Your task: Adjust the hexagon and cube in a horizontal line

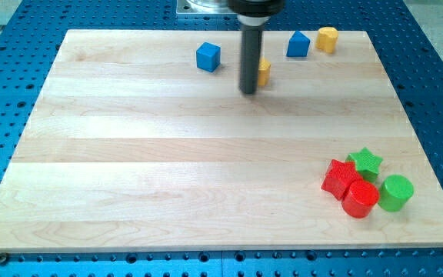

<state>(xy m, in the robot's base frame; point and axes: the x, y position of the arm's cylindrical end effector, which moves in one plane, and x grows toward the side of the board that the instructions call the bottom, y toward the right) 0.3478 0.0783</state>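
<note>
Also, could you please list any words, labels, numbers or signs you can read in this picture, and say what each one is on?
None: no text can be read anywhere in this view.
The pale wooden board, the blue perforated table, the blue cube and the other coloured blocks are plain.
My tip and its dark rod carry no marking.

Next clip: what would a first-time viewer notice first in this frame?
The dark rod near the view's top, my tip touching a partly hidden yellow block, blue cube to its left. Then the tight red-and-green cluster at the view's bottom right: red star, red cylinder, green star, green cylinder.
</note>
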